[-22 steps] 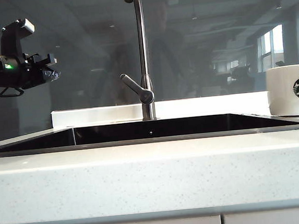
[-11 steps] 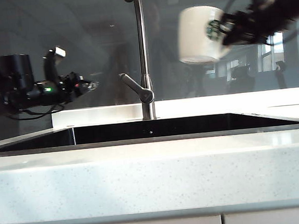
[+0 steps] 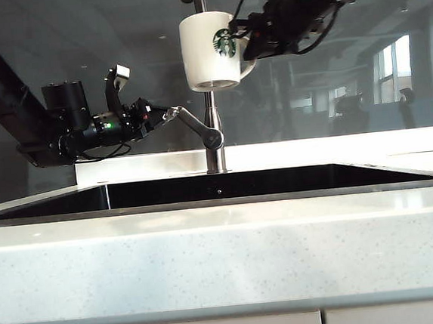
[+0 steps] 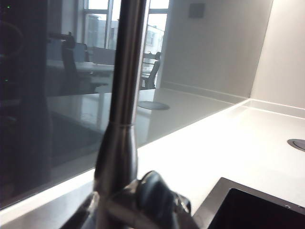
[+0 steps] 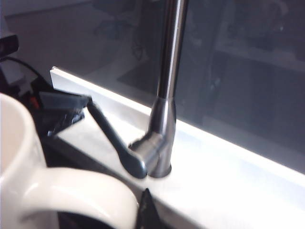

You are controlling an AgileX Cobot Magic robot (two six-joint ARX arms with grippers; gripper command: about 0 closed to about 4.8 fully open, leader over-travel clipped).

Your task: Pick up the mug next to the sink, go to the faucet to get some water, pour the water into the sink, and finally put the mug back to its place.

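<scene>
The white mug (image 3: 209, 50) with the green logo hangs upright just under the spout of the steel faucet (image 3: 210, 106), high over the black sink (image 3: 219, 186). My right gripper (image 3: 249, 41) reaches in from the right, shut on the mug's handle (image 5: 86, 191); one dark fingertip (image 5: 145, 210) shows beside it. My left gripper (image 3: 165, 115) is at the tip of the faucet's lever (image 3: 197, 126), open, its fingers (image 5: 64, 102) spread on either side of the lever end. In the left wrist view the faucet pipe (image 4: 125, 95) and blurred lever (image 4: 152, 200) fill the foreground. No water is in view.
A pale speckled countertop (image 3: 225, 260) runs along the front of the sink, with a white ledge (image 3: 314, 150) behind it. Dark glass backs the faucet. A sink corner (image 4: 257, 210) shows beside the flat white counter (image 4: 248, 143).
The right gripper carried the mug up from the counter at the right and leftward to under the spout. The left gripper moved right to the lever's tip.
</scene>
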